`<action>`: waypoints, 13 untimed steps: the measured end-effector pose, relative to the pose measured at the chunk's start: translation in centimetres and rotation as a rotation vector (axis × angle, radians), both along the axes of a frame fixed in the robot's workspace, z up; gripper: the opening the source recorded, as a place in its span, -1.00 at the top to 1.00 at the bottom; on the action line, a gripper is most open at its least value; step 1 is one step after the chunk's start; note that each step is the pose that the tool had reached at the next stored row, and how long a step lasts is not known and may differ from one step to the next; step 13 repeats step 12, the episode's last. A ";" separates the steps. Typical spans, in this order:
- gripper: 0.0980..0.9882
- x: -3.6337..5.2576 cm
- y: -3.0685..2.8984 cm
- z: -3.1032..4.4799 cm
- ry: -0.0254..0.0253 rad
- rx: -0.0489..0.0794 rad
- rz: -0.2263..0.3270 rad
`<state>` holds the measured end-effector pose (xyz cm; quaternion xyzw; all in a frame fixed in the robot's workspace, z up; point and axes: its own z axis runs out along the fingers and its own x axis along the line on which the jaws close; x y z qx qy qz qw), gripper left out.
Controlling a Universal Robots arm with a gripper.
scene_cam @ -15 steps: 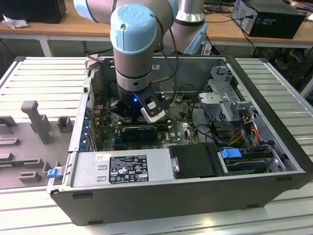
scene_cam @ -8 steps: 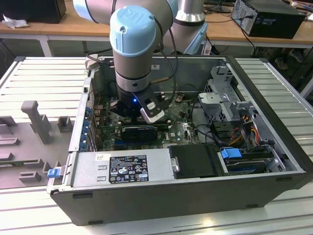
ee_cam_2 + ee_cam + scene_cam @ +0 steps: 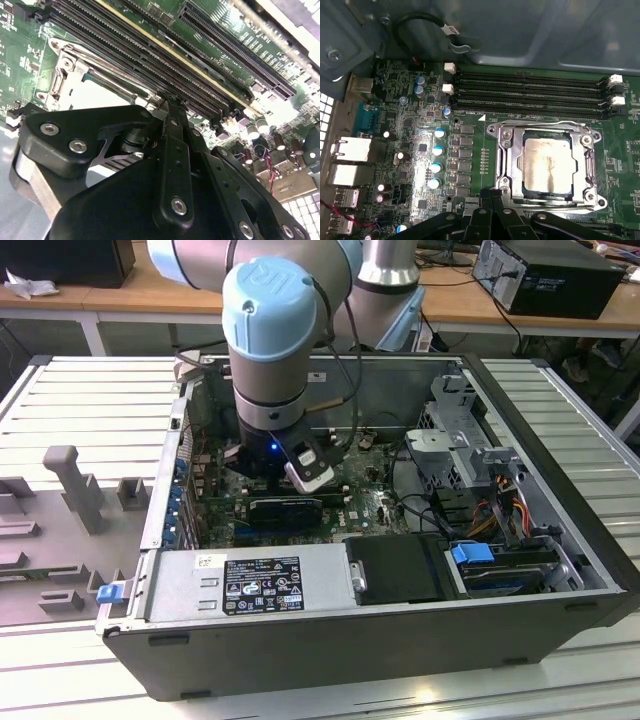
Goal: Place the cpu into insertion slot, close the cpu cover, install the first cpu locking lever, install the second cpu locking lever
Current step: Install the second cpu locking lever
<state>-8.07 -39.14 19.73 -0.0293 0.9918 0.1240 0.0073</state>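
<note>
The arm (image 3: 270, 330) reaches down into the open computer case (image 3: 400, 640), with the gripper (image 3: 492, 196) low over the green motherboard (image 3: 420, 150). In the first wrist view the cpu (image 3: 547, 165) lies flat in the insertion slot (image 3: 516, 165), its silver top showing through the square window of the cpu cover (image 3: 587, 167), which lies closed down over it. The gripper's black fingers (image 3: 495, 194) come together at the near edge of the socket frame, just beside the cover's rim; the jaws look drawn close, with nothing seen held between them, though whether they pinch a lever there cannot be told. The cpu sits just beyond the fingertips, apart from them. In the second wrist view the fingertip (image 3: 172, 107) sits between the socket frame (image 3: 65, 80) and the long black memory slots (image 3: 150, 55), very near both
</note>
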 end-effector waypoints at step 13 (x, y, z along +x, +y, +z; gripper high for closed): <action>0.98 0.00 -0.01 2.90 0.0010 -0.001 0.000</action>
